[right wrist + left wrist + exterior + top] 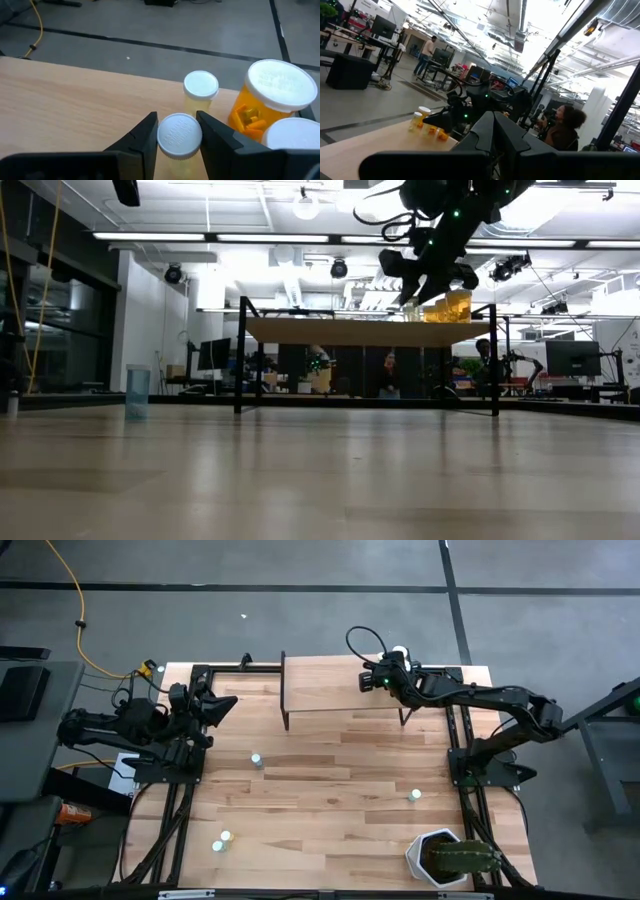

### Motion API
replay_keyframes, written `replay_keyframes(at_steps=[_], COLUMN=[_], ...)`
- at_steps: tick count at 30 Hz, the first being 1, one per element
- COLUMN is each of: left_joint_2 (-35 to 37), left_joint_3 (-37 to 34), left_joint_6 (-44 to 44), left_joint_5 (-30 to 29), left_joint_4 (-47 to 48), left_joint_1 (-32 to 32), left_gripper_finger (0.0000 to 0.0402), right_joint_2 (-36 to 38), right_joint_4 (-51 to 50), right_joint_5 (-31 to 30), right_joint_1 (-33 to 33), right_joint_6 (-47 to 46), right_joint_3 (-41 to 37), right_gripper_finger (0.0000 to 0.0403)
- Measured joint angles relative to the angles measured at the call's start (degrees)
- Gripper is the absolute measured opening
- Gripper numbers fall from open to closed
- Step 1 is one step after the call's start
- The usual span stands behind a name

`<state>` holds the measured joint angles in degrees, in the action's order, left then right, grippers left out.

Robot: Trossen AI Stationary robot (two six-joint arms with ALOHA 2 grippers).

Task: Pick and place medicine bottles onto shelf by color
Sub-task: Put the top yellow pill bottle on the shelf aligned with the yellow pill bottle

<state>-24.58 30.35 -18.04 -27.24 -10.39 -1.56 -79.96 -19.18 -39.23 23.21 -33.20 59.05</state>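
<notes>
Bottles are the small rigid kind: thin plastic cylinders with round white caps, probably light, smooth-sided and easy to tip or squirt out of a pinch. The right gripper (179,131) is over the right end of the shelf (320,690), its two fingers clamped on the bottle (179,137) just under the white cap, a sensible hold, since the cap's lip should stop it sliding down. Right beside it stand three more on the shelf: one pale bottle (200,90) behind it, an orange bottle (270,95) with pills inside, and a third white cap (295,137) at the edge of view. The gaps are tight, so a careless release could knock a neighbour over. Loose bottles remain on the table (330,790), one (257,759) near the middle. The left gripper (215,705) waits at the table's left edge, fully closed and empty.
</notes>
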Motion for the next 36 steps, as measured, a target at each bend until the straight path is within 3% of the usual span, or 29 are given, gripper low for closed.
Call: replay_keyframes(at_steps=[36], left_joint_2=[0.0], left_joint_3=[0.0], left_joint_6=[-0.4], left_joint_5=[0.1], left_joint_4=[-0.1], left_joint_1=[0.0], left_gripper_finger=[0.0000], right_joint_2=[-0.4], right_joint_4=[0.5], right_joint_5=[0.1], right_joint_1=[1.2], right_joint_6=[0.2], right_joint_3=[0.0], right_gripper_finger=[0.0110])
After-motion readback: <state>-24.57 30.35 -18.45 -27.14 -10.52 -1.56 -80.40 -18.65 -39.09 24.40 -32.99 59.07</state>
